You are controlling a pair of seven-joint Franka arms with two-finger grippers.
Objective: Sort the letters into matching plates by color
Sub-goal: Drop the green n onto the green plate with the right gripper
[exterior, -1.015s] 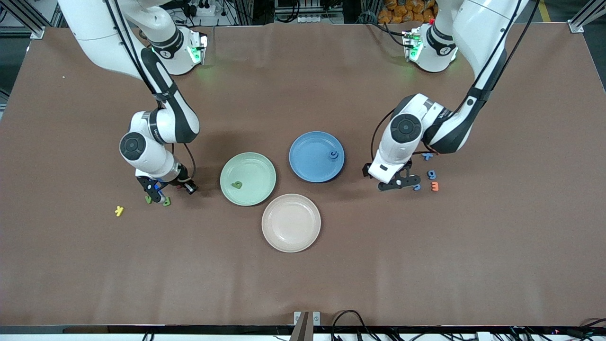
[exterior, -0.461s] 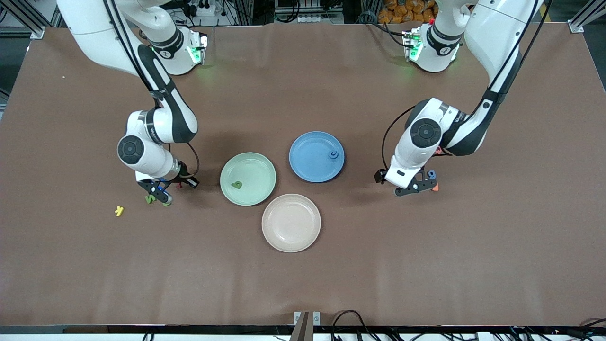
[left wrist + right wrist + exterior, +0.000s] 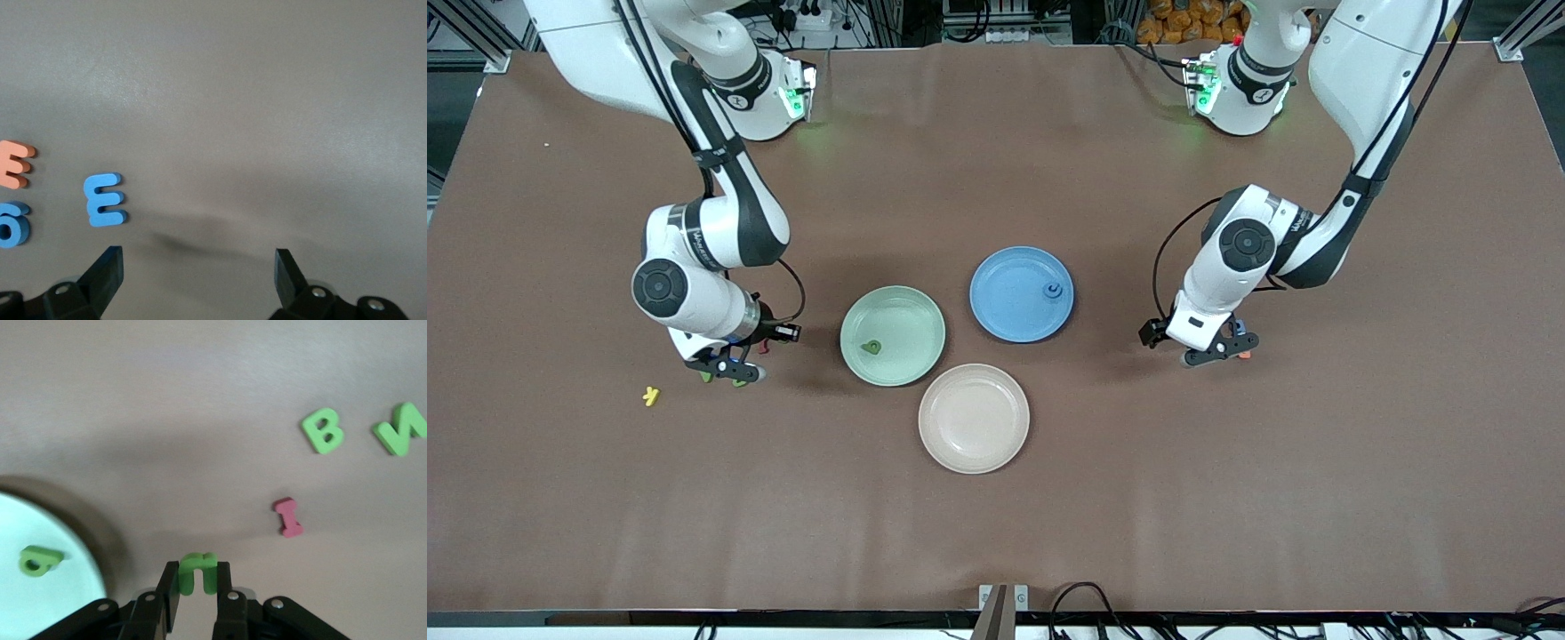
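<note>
The right gripper [image 3: 197,583], low in its wrist frame, pinches a green letter [image 3: 197,571], bound for the green plate [image 3: 893,335]. The left gripper [image 3: 197,277], fingers spread empty, hovers beside the blue E [image 3: 105,199].

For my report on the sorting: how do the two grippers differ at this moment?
The right gripper is shut on a green letter; the left gripper is open and empty. The right gripper is near the green plate; the left gripper is over bare table beside a blue E. Both point down at the table.
</note>
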